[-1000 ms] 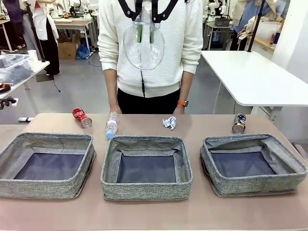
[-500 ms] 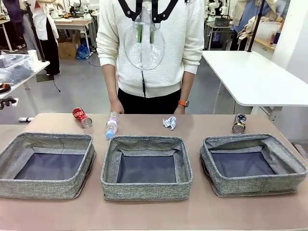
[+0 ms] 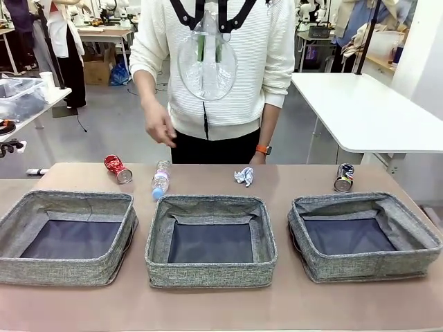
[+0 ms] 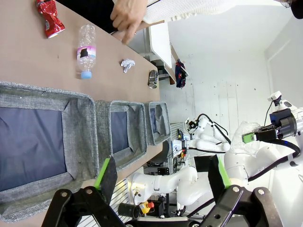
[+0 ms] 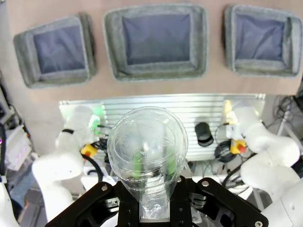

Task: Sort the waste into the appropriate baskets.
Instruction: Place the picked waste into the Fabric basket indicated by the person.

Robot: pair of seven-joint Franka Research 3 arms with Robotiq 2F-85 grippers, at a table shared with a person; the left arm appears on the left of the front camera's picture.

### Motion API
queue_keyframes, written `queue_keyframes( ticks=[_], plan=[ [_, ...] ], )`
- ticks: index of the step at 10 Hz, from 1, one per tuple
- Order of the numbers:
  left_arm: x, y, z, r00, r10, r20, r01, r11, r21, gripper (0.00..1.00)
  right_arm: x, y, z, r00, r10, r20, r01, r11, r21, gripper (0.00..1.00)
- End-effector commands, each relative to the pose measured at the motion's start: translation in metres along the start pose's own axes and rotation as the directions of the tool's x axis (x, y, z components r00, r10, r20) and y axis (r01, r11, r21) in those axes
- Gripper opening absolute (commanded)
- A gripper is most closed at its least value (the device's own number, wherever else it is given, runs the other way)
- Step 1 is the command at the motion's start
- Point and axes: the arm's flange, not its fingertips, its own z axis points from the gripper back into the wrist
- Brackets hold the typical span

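Observation:
My right gripper (image 3: 206, 31) hangs high at the table's near side, shut on a clear plastic cup (image 3: 206, 66) that dangles in front of the person. From the right wrist camera the fingertips show through the cup. My left gripper (image 4: 161, 175) is open and holds nothing. Along the far edge lie a crushed red can (image 3: 118, 168), a clear bottle (image 3: 160, 180), a paper wad (image 3: 243, 176) and a dark can (image 3: 343, 177). Three grey baskets stand in a row: left (image 3: 69, 273), middle (image 3: 208, 273), right (image 3: 360, 266).
The person stands at the far side with one hand (image 3: 159, 128) raised above the bottle. A white table (image 3: 367, 111) stands behind at the right. Bare tabletop (image 3: 208, 311) runs in front of the baskets.
The person's hand at picture left has lifted from the table's far edge to waist height. My right gripper and the cup have stayed in place.

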Motion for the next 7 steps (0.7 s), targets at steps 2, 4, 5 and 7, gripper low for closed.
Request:
queue_keyframes(
  ticks=[2,4,5,7],
  plan=[
    [0.0009,-0.0016,-0.0001,1.000,-0.014,0.005,0.014,1.000,-0.019,1.00,-0.0002,-0.0016,0.0000,1.000,0.021,0.013,-0.021,1.000,-0.011,0.21],
    [0.0009,-0.0016,-0.0001,1.000,-0.014,0.005,0.014,1.000,-0.019,1.00,-0.0002,-0.0016,0.0000,1.000,0.021,0.013,-0.021,1.000,-0.011,0.21],
    [0.0009,-0.0016,-0.0001,1.000,-0.014,0.005,0.014,1.000,-0.019,1.00,-0.0002,-0.0016,0.0000,1.000,0.021,0.013,-0.021,1.000,-0.011,0.21],
    [0.0009,-0.0016,-0.0001,1.000,-0.014,0.005,0.014,1.000,-0.019,1.00,-0.0002,-0.0016,0.0000,1.000,0.021,0.013,-0.021,1.000,-0.011,0.21]
  ],
)
